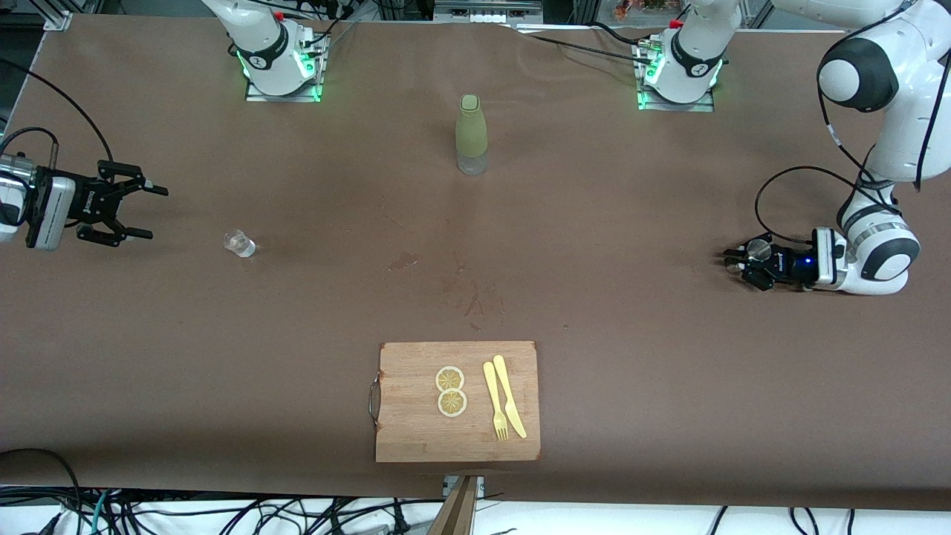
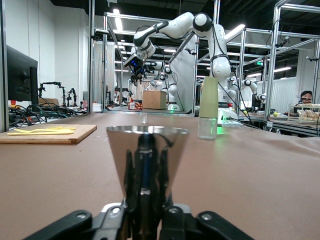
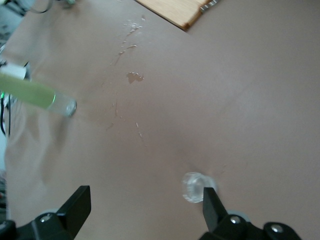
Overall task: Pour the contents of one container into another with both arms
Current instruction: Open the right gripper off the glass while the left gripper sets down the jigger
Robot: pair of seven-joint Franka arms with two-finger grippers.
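The steel jigger (image 1: 758, 249) stands on the table at the left arm's end. My left gripper (image 1: 743, 264) sits low at the table, shut on the jigger's narrow waist (image 2: 147, 150), its upper cone rising above the fingers. The tiny clear glass cup (image 1: 239, 243) stands on the table toward the right arm's end. My right gripper (image 1: 152, 212) hovers open over the table beside the cup, holding nothing. In the right wrist view the cup (image 3: 194, 187) lies right at one fingertip (image 3: 212, 207), mostly on its inner side.
A tall olive-green bottle (image 1: 472, 134) stands mid-table near the robots' bases. A wooden cutting board (image 1: 416, 423) with two lemon slices, a yellow fork and a knife lies near the front edge. Small wet marks (image 1: 405, 260) dot the brown cloth in the middle.
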